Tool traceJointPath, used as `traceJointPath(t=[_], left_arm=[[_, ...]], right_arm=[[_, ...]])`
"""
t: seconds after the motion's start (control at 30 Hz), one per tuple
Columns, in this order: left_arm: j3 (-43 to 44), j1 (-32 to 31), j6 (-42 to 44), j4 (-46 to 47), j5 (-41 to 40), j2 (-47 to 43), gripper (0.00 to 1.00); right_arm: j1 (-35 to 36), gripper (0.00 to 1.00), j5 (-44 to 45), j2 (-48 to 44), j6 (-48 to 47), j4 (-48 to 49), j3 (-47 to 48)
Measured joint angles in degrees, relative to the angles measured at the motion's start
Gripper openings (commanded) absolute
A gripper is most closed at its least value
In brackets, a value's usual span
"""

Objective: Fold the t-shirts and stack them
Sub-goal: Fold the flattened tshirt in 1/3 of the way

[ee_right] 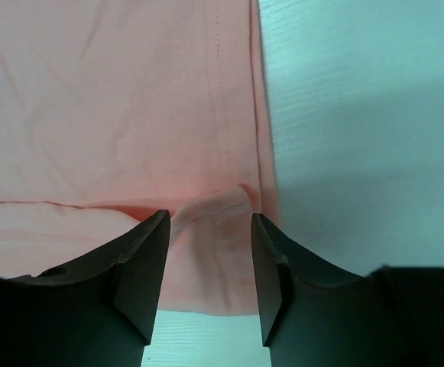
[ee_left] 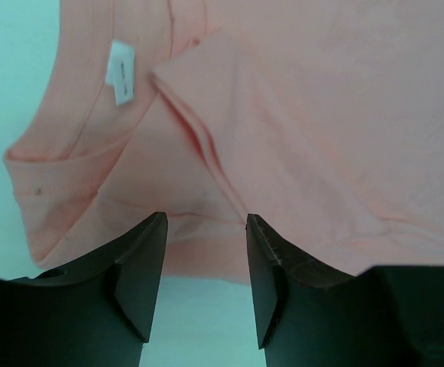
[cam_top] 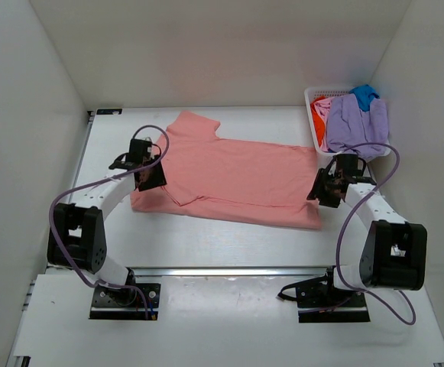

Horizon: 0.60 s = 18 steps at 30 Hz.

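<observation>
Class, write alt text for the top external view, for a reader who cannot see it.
A salmon-pink t-shirt lies spread on a white table between two robot arms, the left gripper at its collar end and the right gripper at its hem. At the far right, a white basket holds a lavender shirt, a blue shirt and an orange-red shirt.

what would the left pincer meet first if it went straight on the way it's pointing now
The salmon-pink t-shirt. The left pincer points, jaws open, at the shirt's near edge just below the folded-in flap. Nothing else lies in the way, though how far above the cloth it sits is unclear.
</observation>
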Motion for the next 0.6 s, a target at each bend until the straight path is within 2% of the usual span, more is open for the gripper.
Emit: traceJointPath(t=[0.27, 0.37, 0.43, 0.5, 0.6], left_arm=[[-2.8, -0.6, -0.2, 0.0, -0.7, 0.3, 0.57], [-3.7, -0.8, -0.3, 0.8, -0.9, 0.6, 0.57], [-4.7, -0.7, -0.5, 0.9, -0.9, 0.6, 0.57], [-5.4, -0.7, -0.5, 1.0, -1.0, 0.6, 0.57], [-5.4, -0.6, -0.5, 1.3, -1.1, 0.7, 0.57]], right_arm=[[0.5, 0.41, -1.2, 3.8, -0.6, 0.5, -0.1], [1.2, 0.43, -2.4, 6.4, -0.5, 0.3, 0.0], [1.7, 0.34, -3.0, 7.5, -0.5, 0.0, 0.0], [1.9, 0.00, -3.8, 8.1, -0.7, -0.3, 0.1], [2.0, 0.00, -4.5, 8.9, -0.2, -1.0, 1.4]])
